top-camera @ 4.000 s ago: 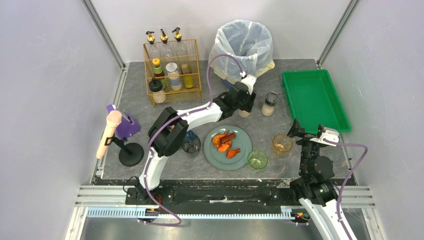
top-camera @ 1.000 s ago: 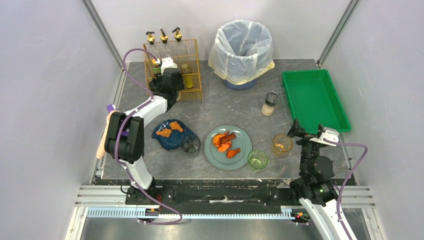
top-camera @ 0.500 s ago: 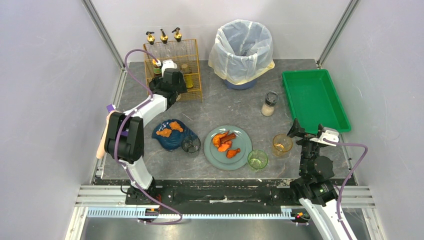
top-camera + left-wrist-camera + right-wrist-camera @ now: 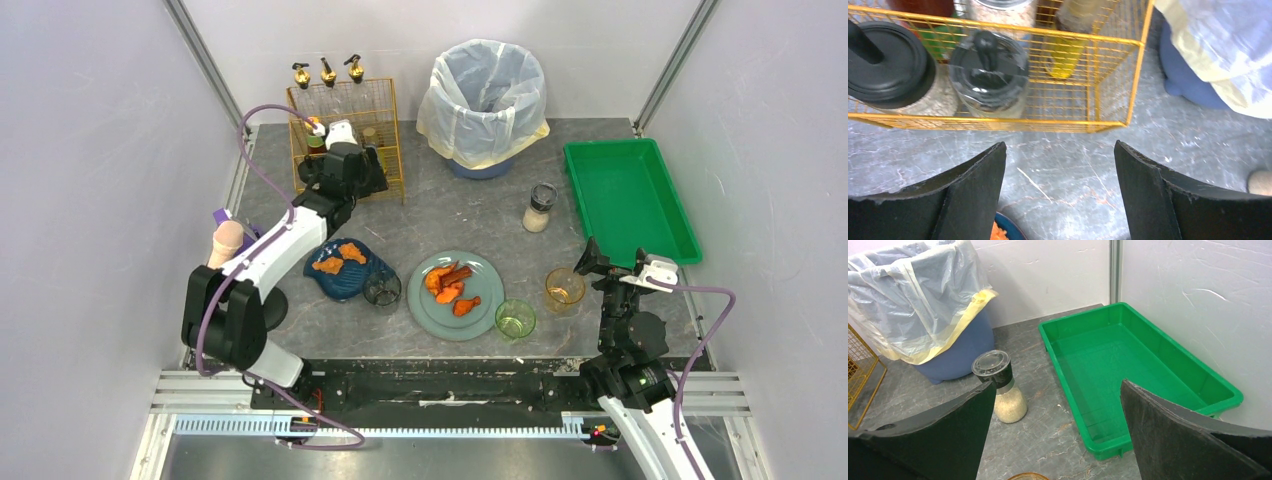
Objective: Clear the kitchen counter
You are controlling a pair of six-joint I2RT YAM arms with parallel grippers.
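Left end effector (image 4: 1059, 150) carried the jar (image 4: 989, 75) from beside the bin (image 4: 485, 90) into the wire rack (image 4: 1138, 70); released it; drew back.

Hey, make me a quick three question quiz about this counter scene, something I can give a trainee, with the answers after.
1. True or false: the green tray holds nothing.
2. Which gripper faces the yellow wire rack? A left; B right; C neither.
3. What lies on the grey plate?
Key: 1 true. 2 A, the left gripper, jaws open. 3 orange food pieces.
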